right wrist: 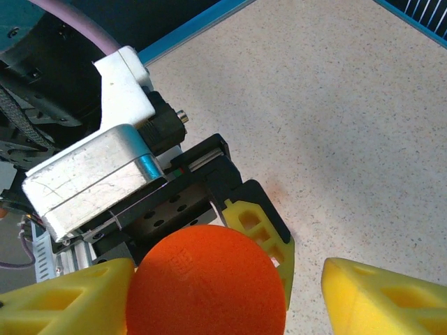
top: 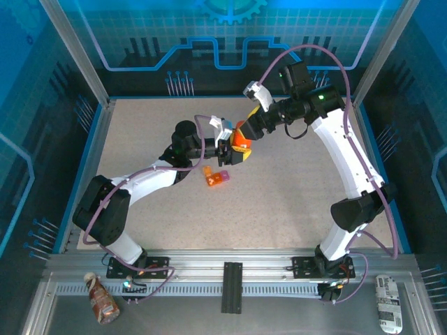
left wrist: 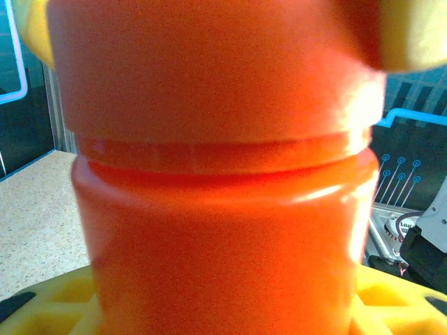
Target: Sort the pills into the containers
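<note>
Pill box point(top: 215, 176) sits on the table point(top: 314, 209) just on the base side of the left claw point(top: 232, 152), close but not touching it. Left claw is roughly half closed, clamped on the body of the orange bottle point(left wrist: 223, 230). Right claw point(right wrist: 230, 303) straddles the cap point(right wrist: 206, 279), part open, with a gap showing at one finger point(right wrist: 377, 300). Looks like the cap-off step to me. Next it needs a firm pinch on the cap, then a twist while the left claw holds steady.
</note>
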You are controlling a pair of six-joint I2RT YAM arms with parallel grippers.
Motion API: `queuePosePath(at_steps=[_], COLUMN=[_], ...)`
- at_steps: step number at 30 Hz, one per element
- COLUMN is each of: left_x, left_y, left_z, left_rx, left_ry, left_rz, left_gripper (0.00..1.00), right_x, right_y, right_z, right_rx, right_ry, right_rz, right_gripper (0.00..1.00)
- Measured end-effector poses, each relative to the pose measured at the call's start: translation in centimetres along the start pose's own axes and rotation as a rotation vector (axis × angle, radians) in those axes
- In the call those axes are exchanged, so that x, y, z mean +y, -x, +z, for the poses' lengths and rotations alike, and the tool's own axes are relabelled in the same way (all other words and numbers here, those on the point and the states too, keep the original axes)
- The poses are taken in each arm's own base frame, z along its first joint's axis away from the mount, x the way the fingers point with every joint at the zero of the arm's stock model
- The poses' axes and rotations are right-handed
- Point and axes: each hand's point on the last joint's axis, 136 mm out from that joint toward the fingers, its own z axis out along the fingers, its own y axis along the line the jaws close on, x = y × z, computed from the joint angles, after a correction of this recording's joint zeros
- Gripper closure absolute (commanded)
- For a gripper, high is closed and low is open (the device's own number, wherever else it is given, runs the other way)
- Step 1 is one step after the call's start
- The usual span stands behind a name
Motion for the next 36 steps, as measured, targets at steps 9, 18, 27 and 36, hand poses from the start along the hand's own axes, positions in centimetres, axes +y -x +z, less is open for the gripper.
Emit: queuePosePath(at_steps=[9, 18, 27, 36], left_x=[0.1, 0.4, 0.5, 0.1], left_y=[-0.1, -1.7, -1.8, -0.3], left_z=[0.0, -0.2, -0.2, -0.2], left_rx=[0.004, 0.053, 0.054, 0.008], left_ry=[0.007, 0.015, 0.024, 0.013], left_rz=[-0.006, -0.062, -0.066, -0.007], left_gripper=[1.00, 1.00, 1.00, 1.00], right_x=[0.4, -0.3, -0.8, -0.5], right_y=[-0.8, -1.8, -1.5, -0.5], right_z=[1.2, 2.4, 2.3, 0.6], right_rx=[0.022, -0.027, -0.150, -0.166], right_ry=[0.022, -0.137, -0.219, -0.187], right_rz=[0.034, 0.173, 0.337, 0.289], right_gripper=[0.46, 0.57, 0.45, 0.14])
